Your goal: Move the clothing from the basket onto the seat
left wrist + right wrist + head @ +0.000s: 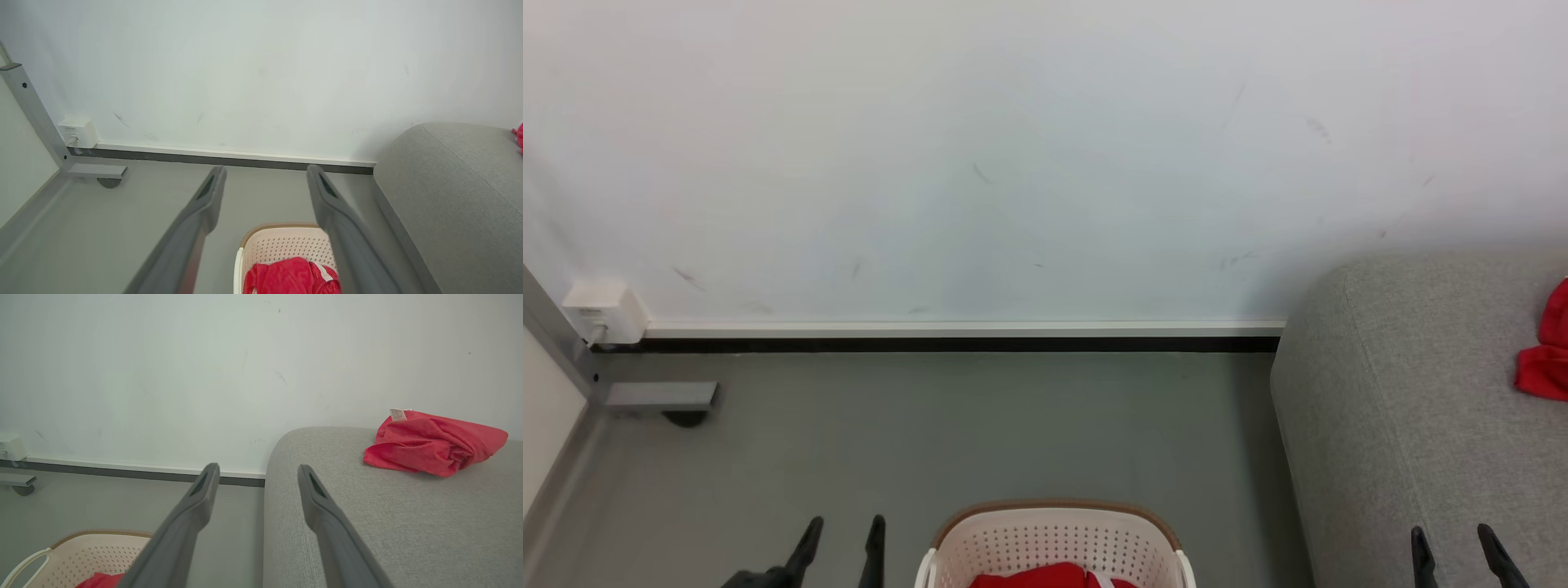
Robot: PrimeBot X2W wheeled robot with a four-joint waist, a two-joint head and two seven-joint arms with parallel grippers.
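Both grippers stand wide and empty: the left gripper [844, 531] and the right gripper [1454, 543] hover with nothing between their fingers. The laundry basket [1054, 539] sits on the floor [931, 425], below the left gripper and a little to its right. The red striped garment [288, 277] is bunched in its bottom.

The step in hand looks like the reach into the basket. The left gripper is the better placed. It should:

- drop inside the brown rim, clear of the perforated wall and the handle;
- pinch a raised fold near the middle of the heap, not a flat edge;
- lift until the trailing cloth clears the rim, then swing right.

The grey sofa [1405, 408] starts just right of the basket, under the right gripper. Farther ahead and to that gripper's right, a second red garment [433, 443] with a white tag [397, 414] lies on the seat. The release belongs well in from the rounded edge.
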